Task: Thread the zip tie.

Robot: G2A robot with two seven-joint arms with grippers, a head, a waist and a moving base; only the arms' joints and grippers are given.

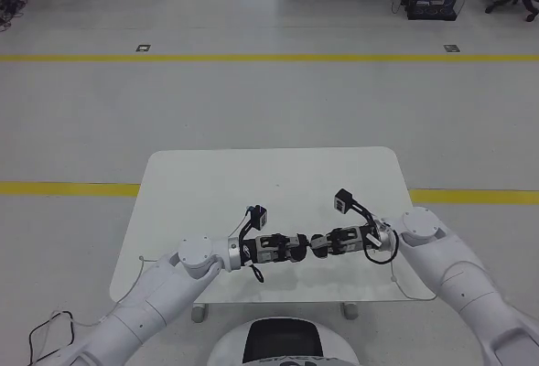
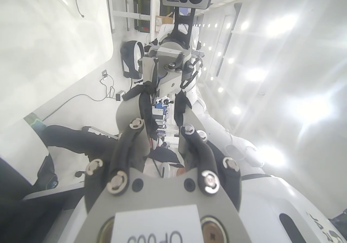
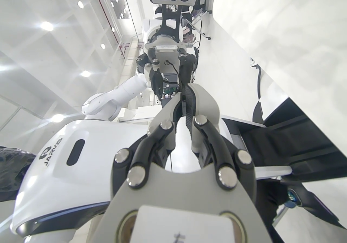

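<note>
The white table [image 1: 173, 183] is seen from above, and both arms are held over its near part. The left gripper [image 1: 298, 246] and the right gripper [image 1: 335, 242] are pointed at each other, tip to tip, almost touching. The jaws of the left gripper are seen apart in both wrist views. The jaws of the right gripper are pressed together at the tips, and whether something thin is clamped there cannot be told. The zip tie cannot be made out with certainty. A thin dark strand [image 3: 173, 72] is seen at the front of the left gripper in the right wrist view, and it may be the tie or only a cable.

Several risks are judged from this. If the tie is held in the closed jaws, very little of it is exposed, so the slot of its head could be missed through a slight misalignment of the two wrists. With the tips so close, the fingers could be knocked together by any further approach. Nothing is secured on the left side, so the tie could be dropped onto the table if the right grip is loosened too early.
</note>
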